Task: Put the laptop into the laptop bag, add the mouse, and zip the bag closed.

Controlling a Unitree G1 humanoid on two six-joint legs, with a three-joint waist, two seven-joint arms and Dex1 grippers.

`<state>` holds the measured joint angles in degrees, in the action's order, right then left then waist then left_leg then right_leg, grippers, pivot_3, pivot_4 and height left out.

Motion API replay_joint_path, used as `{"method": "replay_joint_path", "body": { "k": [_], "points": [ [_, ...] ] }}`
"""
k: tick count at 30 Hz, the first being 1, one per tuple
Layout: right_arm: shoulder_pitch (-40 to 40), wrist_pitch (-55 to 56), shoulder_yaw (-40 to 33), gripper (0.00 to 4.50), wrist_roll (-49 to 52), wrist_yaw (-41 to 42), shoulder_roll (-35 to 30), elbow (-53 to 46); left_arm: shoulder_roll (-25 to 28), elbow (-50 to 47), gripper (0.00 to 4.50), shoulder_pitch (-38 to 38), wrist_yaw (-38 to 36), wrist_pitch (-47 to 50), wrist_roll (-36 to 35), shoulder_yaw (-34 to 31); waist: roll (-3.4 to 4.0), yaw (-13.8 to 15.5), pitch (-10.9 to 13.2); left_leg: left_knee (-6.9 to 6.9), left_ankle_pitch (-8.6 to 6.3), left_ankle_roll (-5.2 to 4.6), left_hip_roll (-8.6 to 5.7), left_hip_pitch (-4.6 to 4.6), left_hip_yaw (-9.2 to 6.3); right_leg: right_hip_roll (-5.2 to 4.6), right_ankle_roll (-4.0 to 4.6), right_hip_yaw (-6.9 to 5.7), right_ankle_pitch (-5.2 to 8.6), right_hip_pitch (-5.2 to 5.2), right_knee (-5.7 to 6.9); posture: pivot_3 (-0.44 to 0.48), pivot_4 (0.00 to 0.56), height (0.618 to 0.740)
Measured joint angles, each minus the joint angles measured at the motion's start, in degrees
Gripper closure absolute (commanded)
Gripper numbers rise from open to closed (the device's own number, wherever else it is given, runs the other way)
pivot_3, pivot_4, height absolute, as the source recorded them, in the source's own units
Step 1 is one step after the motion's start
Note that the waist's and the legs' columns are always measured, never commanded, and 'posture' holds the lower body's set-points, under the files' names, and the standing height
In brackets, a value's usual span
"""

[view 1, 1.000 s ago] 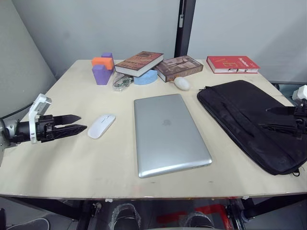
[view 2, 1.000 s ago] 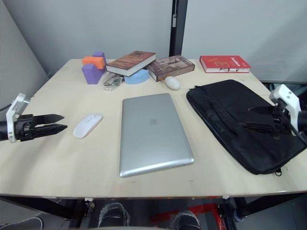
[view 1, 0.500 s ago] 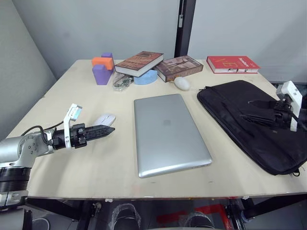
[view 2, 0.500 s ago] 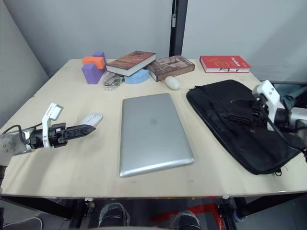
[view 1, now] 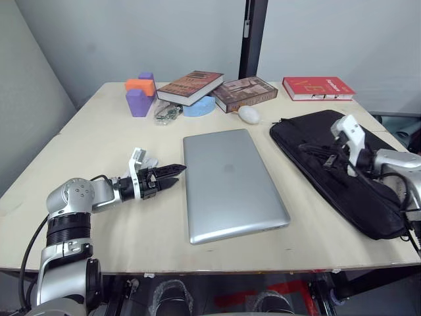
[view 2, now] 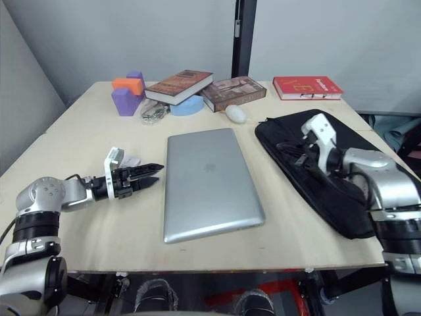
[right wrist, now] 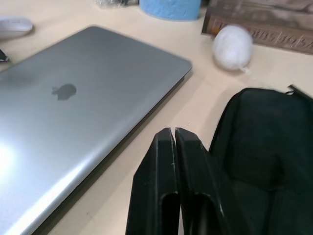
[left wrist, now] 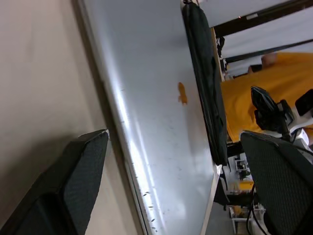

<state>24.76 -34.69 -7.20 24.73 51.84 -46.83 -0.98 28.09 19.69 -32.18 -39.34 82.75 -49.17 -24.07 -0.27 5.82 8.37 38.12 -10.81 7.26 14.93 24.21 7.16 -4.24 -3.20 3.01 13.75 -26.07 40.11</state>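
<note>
The silver laptop (view 1: 230,181) lies shut in the middle of the table. My left gripper (view 1: 177,174) is open, and its tips reach the laptop's left edge, low over the tabletop. In the left wrist view its two fingers (left wrist: 78,171) stand wide apart on either side of that edge. The white mouse (view 1: 150,160) lies just behind that wrist, partly hidden. The black laptop bag (view 1: 368,191) lies flat to the right of the laptop. My right gripper (right wrist: 174,132) is shut above the bag's back-left part, and nothing shows between its fingers.
Along the back of the table lie two brown books (view 1: 191,85), a red book (view 1: 318,87), purple and orange blocks (view 1: 140,92), a blue piece (view 1: 199,106) and a white egg-like lump (view 1: 249,114). A person in an orange top (left wrist: 249,93) is beyond the table.
My left gripper has swept right, past the mouse, to the laptop's left edge. My right gripper has moved left over the bag and gone from open to shut.
</note>
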Motion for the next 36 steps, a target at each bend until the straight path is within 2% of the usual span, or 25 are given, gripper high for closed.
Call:
{"method": "replay_joint_path", "body": {
  "k": [12,19,25,36],
  "points": [
    [7.9,3.9,14.7,4.49,-15.3,-7.0,9.5,16.4,-1.6,3.9,0.00,-5.0,0.6,-0.8,2.2,4.4,0.01,0.1,0.0,-0.01,-0.04,0.13,-0.08,-0.03,-0.12,-0.07,0.00,-0.11,0.00,0.13,-0.02,0.000,0.150,0.707],
    [12.9,6.1,16.2,4.49,-19.8,-9.0,14.4,23.0,-2.4,5.6,0.00,-5.9,1.0,-2.3,2.8,4.8,0.01,0.1,0.0,-0.01,-0.14,0.38,-0.27,-0.10,-0.20,-0.25,-0.01,-0.12,-0.03,0.28,0.02,0.000,0.150,0.707],
    [14.2,5.8,17.1,4.49,-21.3,-7.6,18.5,23.0,-2.7,5.6,0.00,-5.9,1.0,-2.9,2.9,5.0,0.02,-0.2,0.0,-0.01,-0.14,0.38,-0.37,-0.10,-0.23,-0.33,-0.01,-0.13,-0.03,0.29,0.01,0.000,0.150,0.707],
    [14.6,1.8,16.0,4.49,-21.2,-5.6,20.2,21.2,-4.0,4.7,0.00,-5.8,1.2,-4.0,2.8,4.9,0.03,-0.8,0.0,-0.26,-0.13,0.46,-0.36,-0.09,-0.23,-0.32,-0.02,-0.19,-0.02,0.24,-0.10,0.000,0.150,0.707]
  ]
}}
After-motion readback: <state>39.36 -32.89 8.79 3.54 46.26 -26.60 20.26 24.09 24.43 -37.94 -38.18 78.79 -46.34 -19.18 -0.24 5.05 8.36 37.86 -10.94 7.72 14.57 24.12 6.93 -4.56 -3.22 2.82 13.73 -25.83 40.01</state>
